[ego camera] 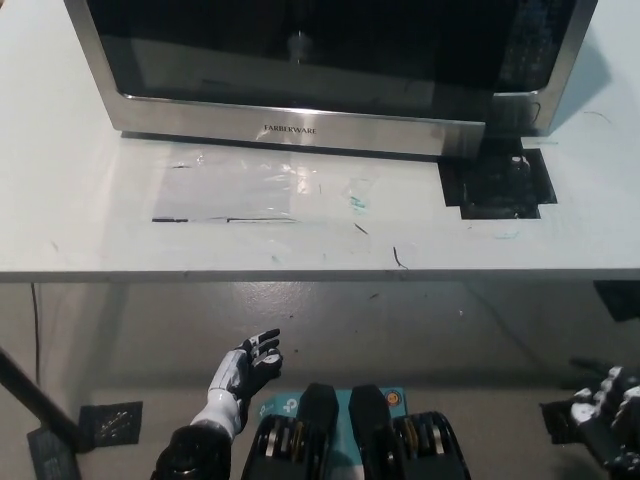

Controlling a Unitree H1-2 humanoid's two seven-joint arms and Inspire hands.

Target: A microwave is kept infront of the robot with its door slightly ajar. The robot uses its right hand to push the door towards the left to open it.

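Observation:
A stainless microwave with the FARBERWARE name on its front stands at the back of the white table. Its dark glass door is slightly ajar, its right edge standing a little out from the control side. My black right hand hangs low at the bottom right, below the table edge and far from the door, open and holding nothing. My white left hand rests below the table at the lower left, fingers loosely apart and empty.
Black tape marks lie on the table in front of the microwave's right corner. A strip of clear tape and a few scuffs mark the tabletop. Grey floor shows below the table's front edge.

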